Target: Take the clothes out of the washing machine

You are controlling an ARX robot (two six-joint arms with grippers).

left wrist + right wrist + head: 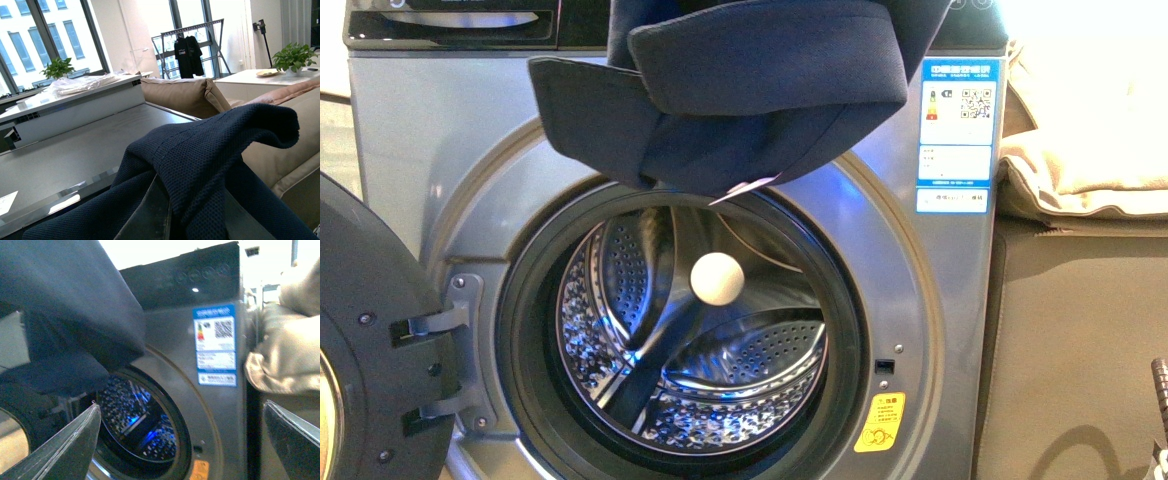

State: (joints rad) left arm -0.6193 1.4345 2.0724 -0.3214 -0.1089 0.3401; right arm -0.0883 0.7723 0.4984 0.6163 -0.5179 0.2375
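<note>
One navy garment (720, 90) hung in thick folds in front of the washing machine (430, 130) in the front view, its lowest folds overlapping the top rim of the round opening. Its upper edge ran off the top of the frame, so whatever carried it was not seen there. The door (370, 340) stood swung open at the left. The perforated drum (750, 350) held no cloth, only a pale round object (717, 278) near its centre. Beige cushions (1090, 150) lay to the right of the machine.

From the left wrist, the same cloth was draped over and around the left gripper (192, 215). The grey fingers (150, 210) showed only as slivers beneath the fabric. The jaws appeared clamped on a bunched fold, and a loose flap curled over toward a beige sofa (190, 95).

From the right wrist, the right gripper (180, 405) was spread wide with nothing between its fingers (65, 450), facing the machine's opening. The garment hung across the upper part of that picture, well apart from the blue-white label (216, 345).

The piece looked soft, limp and light, its knit weave likely to give the pads fair friction. It would probably sag and swing when carried, and a trailing end could catch on the door or the opening's rim. A bunched fold or thick hem seemed the surest place to grip. The free gripper could gather the low-hanging edge.
</note>
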